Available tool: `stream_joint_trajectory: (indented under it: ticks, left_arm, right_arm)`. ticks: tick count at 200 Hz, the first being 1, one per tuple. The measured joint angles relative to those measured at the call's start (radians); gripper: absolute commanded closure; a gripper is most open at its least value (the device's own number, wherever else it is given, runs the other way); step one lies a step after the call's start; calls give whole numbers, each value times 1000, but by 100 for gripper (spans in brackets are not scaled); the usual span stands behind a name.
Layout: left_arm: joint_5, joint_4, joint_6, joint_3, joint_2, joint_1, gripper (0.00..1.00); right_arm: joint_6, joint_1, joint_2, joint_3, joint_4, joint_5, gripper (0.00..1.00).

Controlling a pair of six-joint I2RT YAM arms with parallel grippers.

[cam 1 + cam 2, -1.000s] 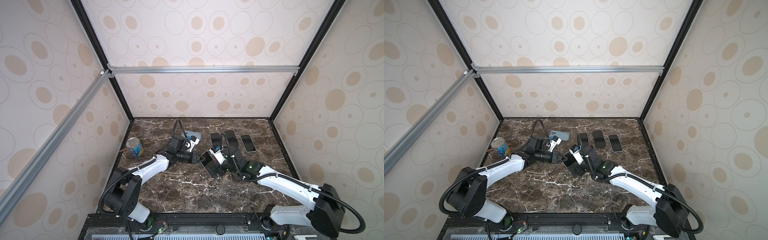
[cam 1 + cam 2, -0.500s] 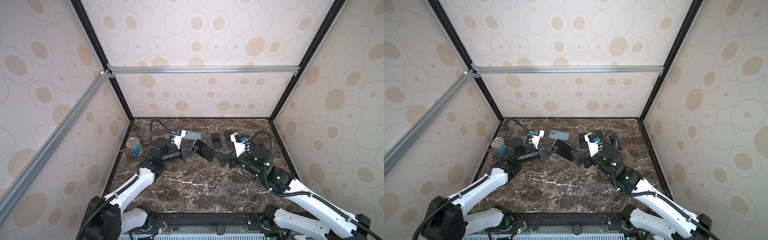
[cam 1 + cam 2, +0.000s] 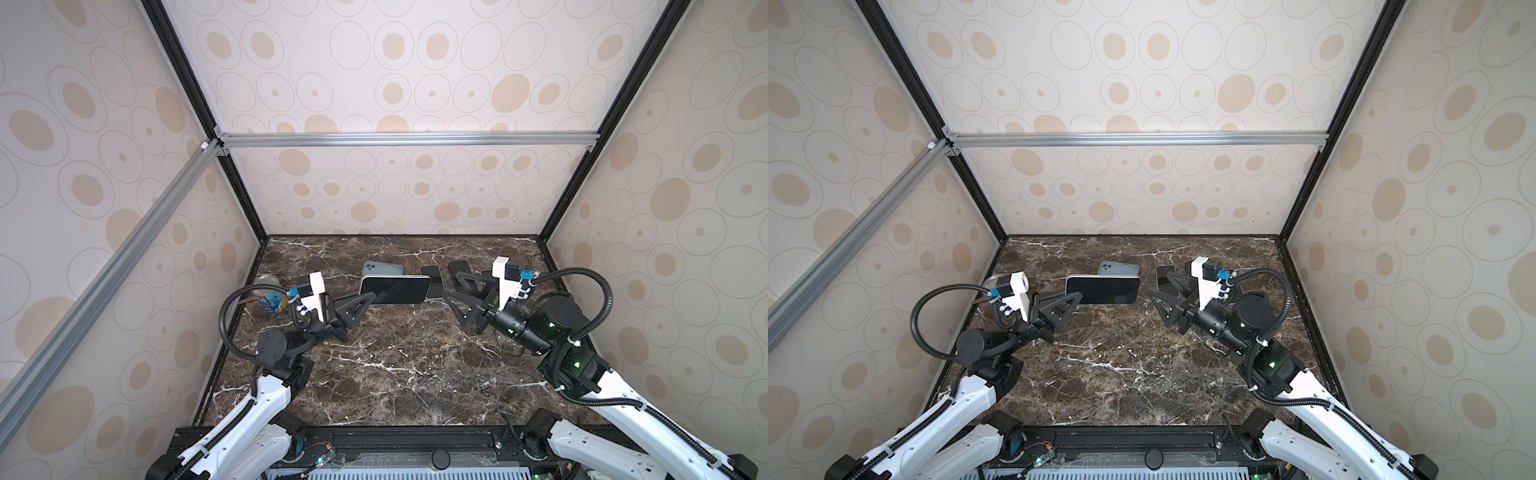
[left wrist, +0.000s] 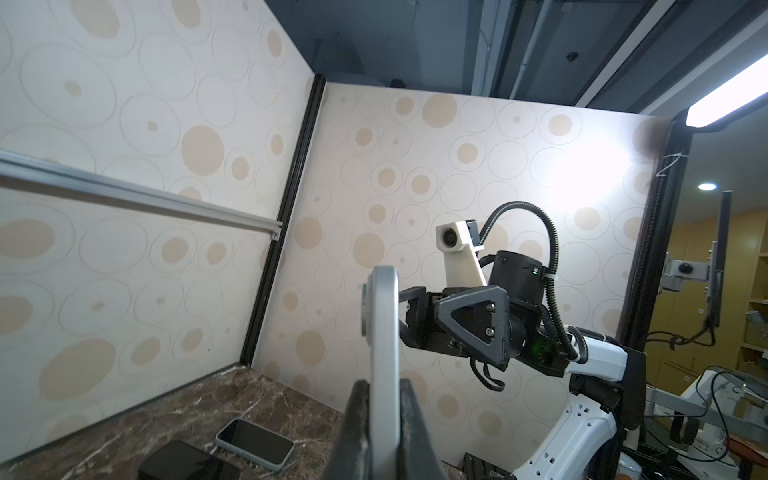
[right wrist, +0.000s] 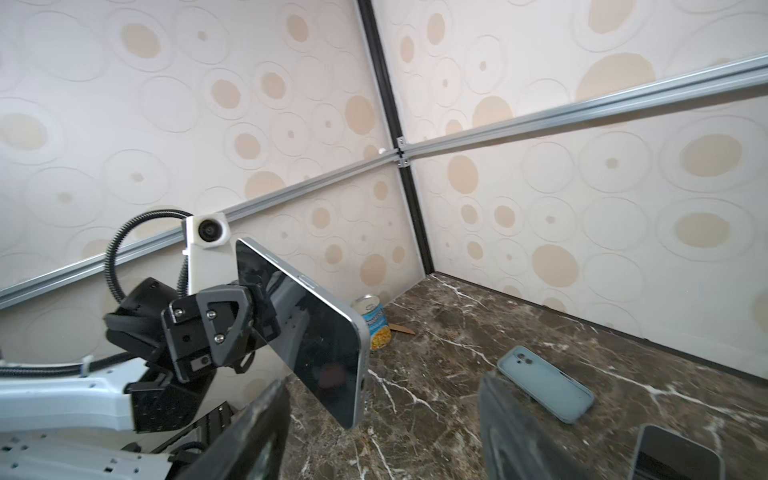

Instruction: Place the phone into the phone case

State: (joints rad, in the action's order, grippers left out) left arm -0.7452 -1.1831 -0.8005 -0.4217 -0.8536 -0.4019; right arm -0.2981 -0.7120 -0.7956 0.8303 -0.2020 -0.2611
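My left gripper (image 3: 371, 296) is shut on one short end of the phone (image 3: 395, 289), a silver-edged slab with a black screen, and holds it level in the air above the table. The left wrist view shows the phone (image 4: 384, 332) edge-on, pinched between both pads. My right gripper (image 3: 453, 286) stands open just off the phone's free end, touching nothing. Between its jaws in the right wrist view I see the phone (image 5: 307, 332) ahead, the tin can beyond it and bare marble. The phone case (image 3: 382, 268), pale grey-blue, lies flat at the back of the table behind the phone, camera cut-outs up (image 5: 544, 384).
A tin can (image 3: 268, 295) stands by the left wall. Other phones (image 3: 432, 272) and dark cases (image 3: 459, 266) lie along the back right, under my right gripper. One pale-edged phone (image 4: 254, 442) lies flat on the marble table (image 3: 395, 374). Patterned walls enclose three sides.
Both arms have risen from the table's middle. The left one lifted the phone and turned it level. The right gripper drew back to the right and its jaws narrowed somewhat.
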Motion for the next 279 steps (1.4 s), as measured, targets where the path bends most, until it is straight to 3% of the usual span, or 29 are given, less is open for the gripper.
stream_joint_trajectory:
  ticks: [35, 89, 137, 179, 219, 257, 279]
  left_arm:
    - [-5, -177, -61, 71, -12, 2, 100]
    - [-5, -311, -124, 77, -11, 2, 100]
    - [-4, -323, -134, 83, -9, 3, 100]
    - [-5, -322, -142, 84, -8, 3, 100]
    - [-5, -319, -143, 85, -8, 3, 100]
    - [4, -309, -152, 85, -8, 4, 100]
    - [10, -307, -172, 85, -6, 8, 100]
  right_arm:
    - [-9, 0, -41, -25, -86, -155, 36]
    - [-40, 0, -145, -22, -157, -309, 57]
    - [-58, 0, -191, 4, -210, -401, 54]
    - [-72, 0, -203, 16, -248, -449, 70]
    - [-83, 0, -256, 60, -266, -496, 70]
    - [-87, 0, -290, 64, -296, -541, 96]
    - [-90, 0, -291, 66, -309, -566, 100]
